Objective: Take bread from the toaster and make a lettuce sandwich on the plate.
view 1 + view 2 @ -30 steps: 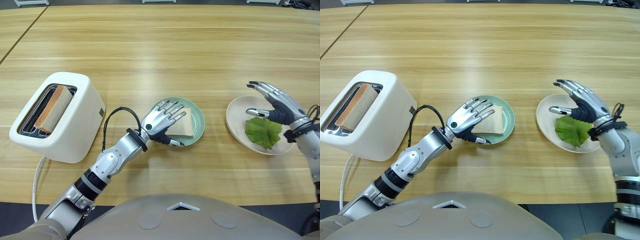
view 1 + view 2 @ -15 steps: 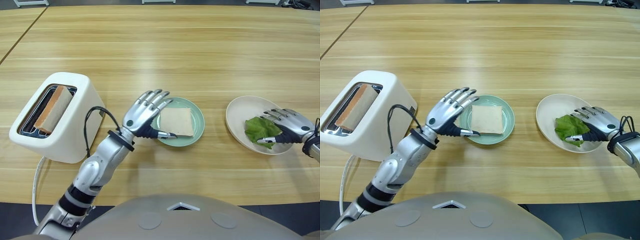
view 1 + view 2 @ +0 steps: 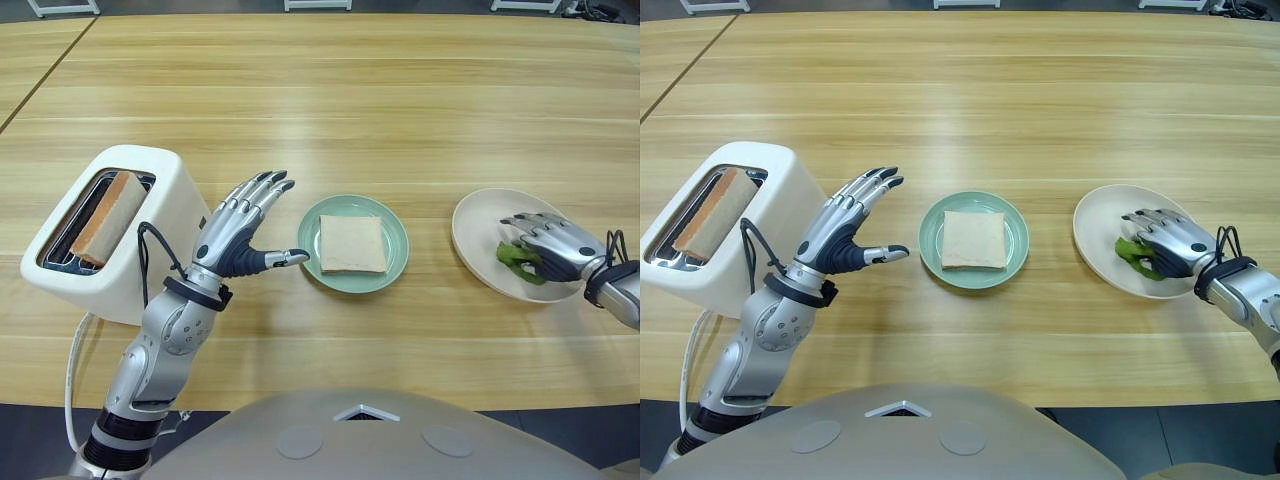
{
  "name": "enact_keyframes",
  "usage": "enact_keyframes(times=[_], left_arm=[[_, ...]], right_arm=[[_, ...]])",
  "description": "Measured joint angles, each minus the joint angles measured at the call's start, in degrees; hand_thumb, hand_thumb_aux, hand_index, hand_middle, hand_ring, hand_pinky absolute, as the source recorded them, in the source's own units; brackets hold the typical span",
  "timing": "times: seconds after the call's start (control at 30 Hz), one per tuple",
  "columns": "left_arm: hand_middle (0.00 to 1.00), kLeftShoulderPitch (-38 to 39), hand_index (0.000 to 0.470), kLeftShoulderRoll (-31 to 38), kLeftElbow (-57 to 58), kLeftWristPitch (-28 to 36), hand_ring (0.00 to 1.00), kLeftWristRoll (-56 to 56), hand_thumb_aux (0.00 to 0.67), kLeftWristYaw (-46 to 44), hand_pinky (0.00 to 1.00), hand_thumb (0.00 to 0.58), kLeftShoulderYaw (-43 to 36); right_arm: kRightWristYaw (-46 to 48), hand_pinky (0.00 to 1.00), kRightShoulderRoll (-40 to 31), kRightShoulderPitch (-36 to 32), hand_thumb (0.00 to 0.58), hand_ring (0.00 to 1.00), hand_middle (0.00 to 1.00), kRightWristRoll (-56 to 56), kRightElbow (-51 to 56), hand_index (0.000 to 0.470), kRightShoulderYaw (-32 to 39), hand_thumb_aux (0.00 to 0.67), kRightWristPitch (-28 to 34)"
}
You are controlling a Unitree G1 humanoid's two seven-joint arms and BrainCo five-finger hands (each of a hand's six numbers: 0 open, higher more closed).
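One slice of bread [image 3: 352, 243] lies flat on the green plate [image 3: 398, 262] at the table's middle. A second slice [image 3: 108, 213] stands in a slot of the white toaster [image 3: 150, 260] at the left. My left hand [image 3: 238, 229] is raised between toaster and plate, fingers spread and holding nothing. On the cream plate [image 3: 472, 238] at the right lies the lettuce [image 3: 520, 262], mostly hidden under my right hand [image 3: 547, 243], whose fingers are curled down onto the leaf.
A white power cord [image 3: 72, 372] runs from the toaster toward the table's near edge. Bare wood stretches across the far half of the table [image 3: 330, 90].
My left hand has drawn back from the green plate toward the toaster, leaving the slice there. My right hand has come down over the lettuce and its fingers have closed on it.
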Motion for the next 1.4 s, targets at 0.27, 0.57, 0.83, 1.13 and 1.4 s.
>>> enact_keyframes(times=[0.27,0.57,0.83,1.13,1.4], left_arm=[[0.0,2.81,0.0,-0.77,-1.0,-0.25,0.0,-1.98,0.0,-0.62,0.0,0.0,1.62],[0.0,2.34,0.0,-2.58,-0.55,-0.72,0.0,-3.29,0.0,-1.73,0.0,0.0,1.07],[0.0,0.79,0.0,-3.14,1.41,-1.44,0.0,-3.37,0.0,-2.71,0.0,0.0,-0.62],[0.0,0.81,0.0,-3.54,1.53,-1.34,0.0,-3.37,0.0,-3.71,0.0,0.0,-0.88],[0.0,1.08,0.0,-3.52,1.46,-1.26,0.0,-3.37,0.0,-4.63,0.0,0.0,-0.68]], right_arm=[[7.27,0.0,2.2,-4.88,0.58,0.0,0.0,11.51,-11.65,0.47,-1.09,0.67,-4.14],[26.88,0.0,15.12,-23.6,0.58,0.0,0.0,21.5,-14.57,0.47,10.34,0.67,-9.83],[24.33,0.0,25.39,-31.59,0.466,0.0,0.0,9.98,-2.05,0.262,18.31,0.373,-10.42],[12.17,0.0,28.79,-32.1,0.0,0.0,0.0,0.83,5.05,0.0,21.68,0.0,-8.88],[11.94,0.0,27.9,-30.46,0.0,0.0,0.0,1.35,1.55,0.0,21.58,0.0,-8.97]])
